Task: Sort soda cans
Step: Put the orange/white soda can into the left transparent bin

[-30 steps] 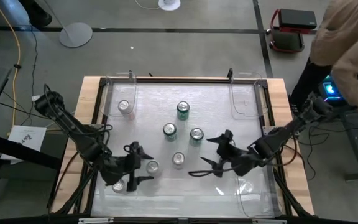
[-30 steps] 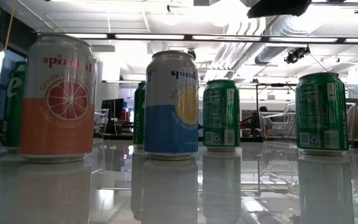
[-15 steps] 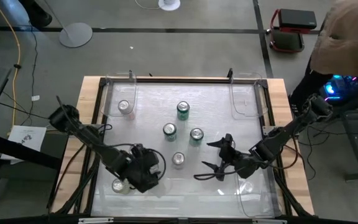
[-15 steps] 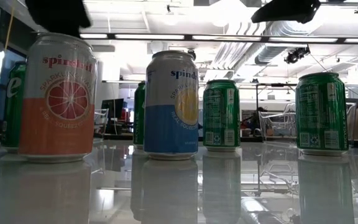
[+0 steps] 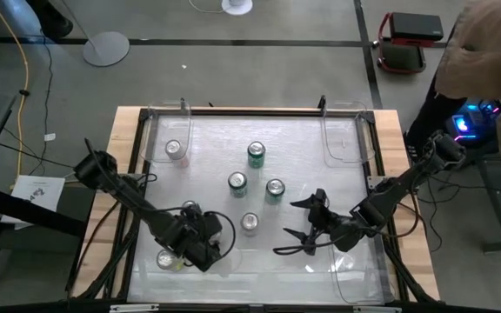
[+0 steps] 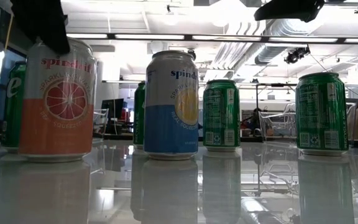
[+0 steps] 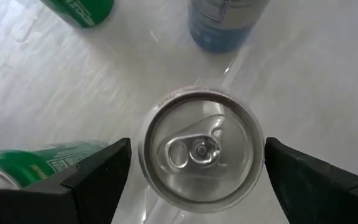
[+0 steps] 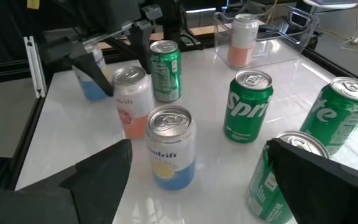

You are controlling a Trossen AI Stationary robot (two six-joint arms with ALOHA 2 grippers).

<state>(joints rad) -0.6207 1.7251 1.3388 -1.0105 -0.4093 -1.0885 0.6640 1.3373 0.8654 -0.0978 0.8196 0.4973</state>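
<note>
Several soda cans stand upright on their bases on the white table (image 5: 320,165). My left gripper (image 7: 197,148) is open and points down over the orange-and-white can (image 7: 201,152), one finger (image 6: 42,25) on each side of its top, apart from it. A green can (image 7: 36,163) stands just beside one finger. The blue-and-white can (image 5: 250,223) stands to the right of the orange one. Three green cans (image 5: 257,155) (image 5: 237,183) (image 5: 274,189) stand at mid-table. My right gripper (image 5: 304,229) is open above the table's right half, aimed at the blue-and-white can (image 8: 169,146).
Clear plastic bins sit at the table's far corners: the far left one (image 5: 165,130) holds a pink can (image 5: 173,149), the far right one (image 5: 346,135) is bare. A person (image 5: 494,52) stands beyond the right edge.
My left gripper has stayed at the orange-and-white can, tipped from nearly level to pointing down and sunk, so its open fingers now straddle the can's top. No can has moved.
</note>
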